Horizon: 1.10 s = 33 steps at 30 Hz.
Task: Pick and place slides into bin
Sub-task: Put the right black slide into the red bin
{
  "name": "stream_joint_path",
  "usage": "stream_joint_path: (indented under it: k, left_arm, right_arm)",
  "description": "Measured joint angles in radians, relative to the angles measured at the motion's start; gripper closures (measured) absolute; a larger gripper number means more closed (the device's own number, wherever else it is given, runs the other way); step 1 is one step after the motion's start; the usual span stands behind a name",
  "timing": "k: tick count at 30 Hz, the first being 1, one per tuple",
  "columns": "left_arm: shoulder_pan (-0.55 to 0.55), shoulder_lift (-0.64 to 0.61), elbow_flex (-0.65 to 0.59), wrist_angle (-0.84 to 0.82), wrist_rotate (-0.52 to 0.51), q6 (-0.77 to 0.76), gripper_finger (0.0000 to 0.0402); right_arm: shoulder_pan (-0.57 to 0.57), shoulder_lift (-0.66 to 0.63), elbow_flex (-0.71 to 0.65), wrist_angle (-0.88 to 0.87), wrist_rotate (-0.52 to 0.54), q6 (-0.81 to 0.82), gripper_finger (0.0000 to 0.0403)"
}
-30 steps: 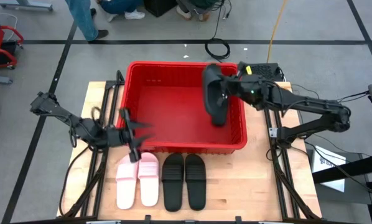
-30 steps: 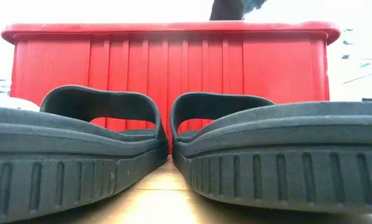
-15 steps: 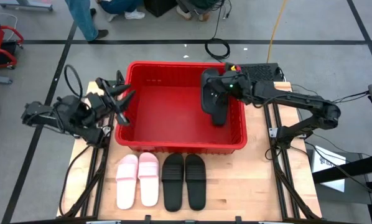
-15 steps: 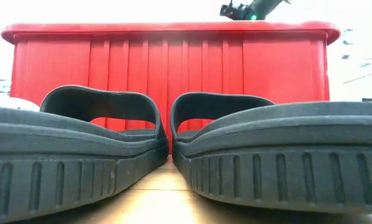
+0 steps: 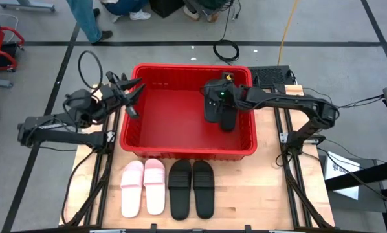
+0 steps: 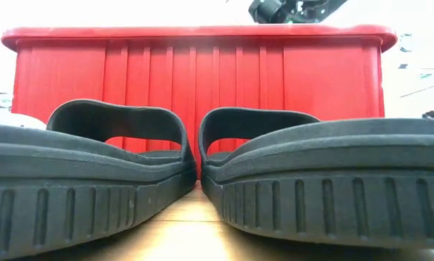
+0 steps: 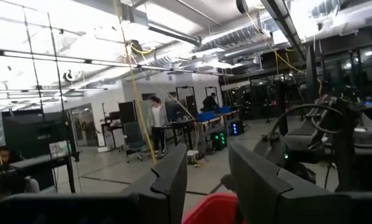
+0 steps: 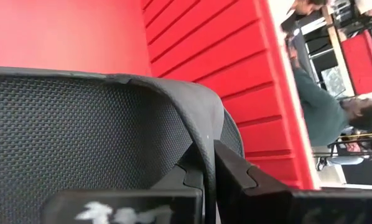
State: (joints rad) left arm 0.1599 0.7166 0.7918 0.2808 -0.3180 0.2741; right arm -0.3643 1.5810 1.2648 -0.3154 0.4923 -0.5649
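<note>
The red bin [image 5: 180, 139] stands at the table's middle. My right gripper [image 5: 214, 97] is low inside its right half, shut on a black slide [image 5: 211, 109]. A second dark shape [image 5: 228, 118], seemingly another black slide, lies right beside it in the bin. My left gripper [image 5: 132, 96] is open and empty, raised over the bin's left wall [image 5: 124, 120]. Two pink slides [image 5: 143, 188] and two black slides [image 5: 191, 188] lie flat side by side on the table in front of the bin. The black pair fills the low view [image 6: 289, 181]. My right gripper pinches the black slide's strap at its edge [image 8: 200, 146] between its two fingers [image 8: 248, 180]. The textured footbed [image 8: 80, 130] lies close beside the fingers. The slide is inside the bin, near its right wall [image 8: 236, 74]. Whether it rests on the bin's floor, I cannot tell.
The bin's left half is bare red floor [image 5: 164, 110]. Bare wood [image 5: 258, 194] lies to the right of the black pair. People and benches show in the room beyond the table [image 7: 155, 118].
My left gripper has risen from beside the pink slides and gone toward the table's far left, tipping upward, still open and empty. My right gripper has gone toward the table's left and down into the bin with the black slide, which now sits lower.
</note>
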Motion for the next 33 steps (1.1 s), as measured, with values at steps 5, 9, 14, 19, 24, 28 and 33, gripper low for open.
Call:
stream_joint_path:
  k: [5,9,14,19,24,28,33]
  left_arm:
    - [0.052,0.002,0.0,-0.018,0.057,-0.017,0.0275]
    - [0.077,0.003,0.0,-0.025,0.059,-0.033,0.0275]
    - [0.087,0.003,0.0,-0.026,0.06,-0.04,0.0275]
    - [0.087,0.003,0.0,-0.033,0.064,-0.043,0.0275]
    - [0.087,0.003,0.0,-0.033,0.101,-0.048,0.0275]
    - [0.087,0.003,0.0,-0.033,0.105,-0.05,0.0275]
    - [0.087,0.003,0.0,-0.032,0.105,-0.052,0.0275]
  right_arm:
    - [-0.018,0.064,0.0,0.032,-0.059,0.008,0.0396]
    - [-0.035,0.113,0.0,0.055,-0.075,-0.003,0.0396]
    - [-0.058,0.154,0.0,0.064,-0.076,-0.012,0.0396]
    - [-0.081,0.198,0.0,0.058,-0.079,-0.01,0.0396]
    - [-0.094,0.217,0.0,0.067,-0.101,-0.026,0.0396]
    - [-0.109,0.217,-0.016,0.098,-0.157,-0.027,0.0396]
    - [-0.123,0.217,-0.049,0.13,-0.159,-0.043,0.0396]
